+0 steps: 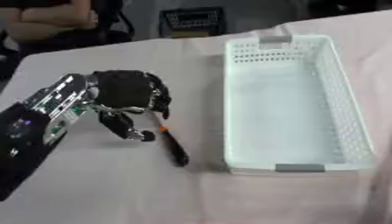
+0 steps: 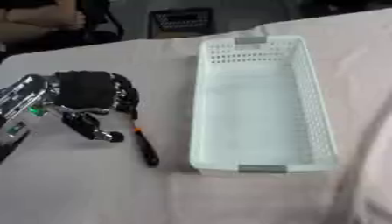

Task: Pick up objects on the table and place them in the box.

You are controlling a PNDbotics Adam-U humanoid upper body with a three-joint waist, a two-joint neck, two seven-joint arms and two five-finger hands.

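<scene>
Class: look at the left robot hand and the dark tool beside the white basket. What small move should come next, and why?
Probably lower the left robot hand toward the black-handled tool with an orange band: its curled fingers hang over the tool's near end, and the white plastic mesh basket holds nothing yet.

To the right of our left hand (image 1: 126, 98), bare table (image 1: 107, 183) leads to the white perforated plastic basket (image 1: 348, 109). Its near wall is the only barrier. A slim black tool with an orange band (image 1: 173, 146) lies just beside our fingertips.
</scene>
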